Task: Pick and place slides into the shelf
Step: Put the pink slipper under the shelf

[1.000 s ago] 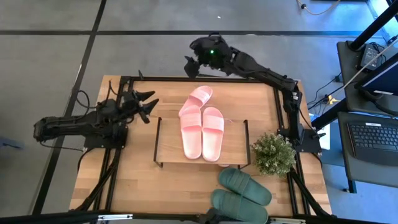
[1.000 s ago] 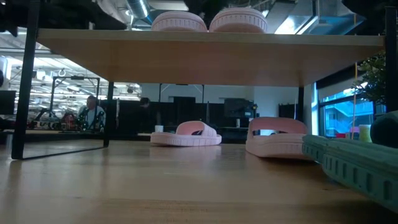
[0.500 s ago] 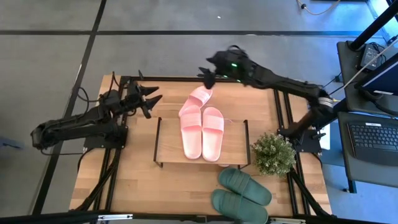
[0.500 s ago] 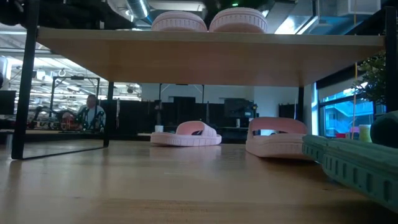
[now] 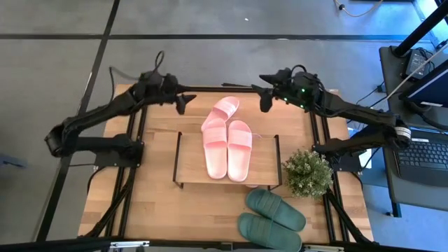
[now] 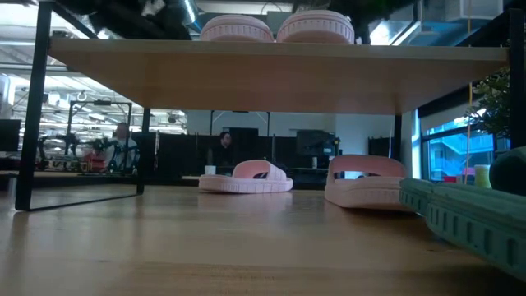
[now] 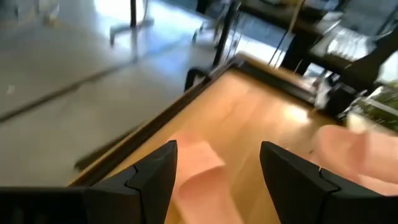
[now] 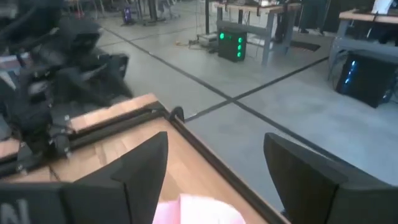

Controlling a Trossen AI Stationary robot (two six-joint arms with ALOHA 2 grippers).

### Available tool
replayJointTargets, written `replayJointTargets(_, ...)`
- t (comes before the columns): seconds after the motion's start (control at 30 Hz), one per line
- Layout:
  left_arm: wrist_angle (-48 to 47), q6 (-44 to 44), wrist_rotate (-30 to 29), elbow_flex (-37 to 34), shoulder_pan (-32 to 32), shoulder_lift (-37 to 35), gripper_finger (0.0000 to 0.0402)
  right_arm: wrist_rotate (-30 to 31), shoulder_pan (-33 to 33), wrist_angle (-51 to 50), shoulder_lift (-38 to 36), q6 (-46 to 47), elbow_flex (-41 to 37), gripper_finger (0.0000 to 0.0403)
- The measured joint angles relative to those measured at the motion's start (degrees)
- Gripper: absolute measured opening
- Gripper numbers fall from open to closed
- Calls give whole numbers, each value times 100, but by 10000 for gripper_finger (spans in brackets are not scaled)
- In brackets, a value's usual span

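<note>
Progress partial: one pink pair (image 5: 227, 148) on shelf (image 5: 262, 168); one pink slide (image 5: 222, 112) behind it, another under it, green pair (image 5: 273, 218) on table in front. Left gripper (image 5: 183, 103) and right gripper (image 5: 264, 98) hover wide, empty.

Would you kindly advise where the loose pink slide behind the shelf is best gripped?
Probably across its wide strap, coming down from above: the loose pink slide lies flat and sole-down on the table, strap arched upward. The right gripper hovers open beside it, the left gripper opposite.
</note>
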Motion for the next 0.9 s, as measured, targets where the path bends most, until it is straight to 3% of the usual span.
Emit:
replayJointTargets(0.1, -551, -8, 334, 620, 309, 543, 221, 1, 0, -86, -136, -146, -90, 265)
replayJointTargets(0.27, -778, -22, 1736, 1469, 706, 1349, 221, -3, -164, -574, -138, -269, -106, 265)
replayJointTargets(0.37, -774, -7, 2236, 1880, 753, 1861, 221, 2, -417, -637, -138, -327, -106, 265)
replayJointTargets(0.63, -802, 299, 2702, 2522, 749, 3094, 221, 2, -1069, -528, -142, -455, -106, 265)
replayJointTargets(0.9, -785, 343, 2720, 2995, 956, 4071, 221, -7, -1260, -262, -149, -448, -106, 265)
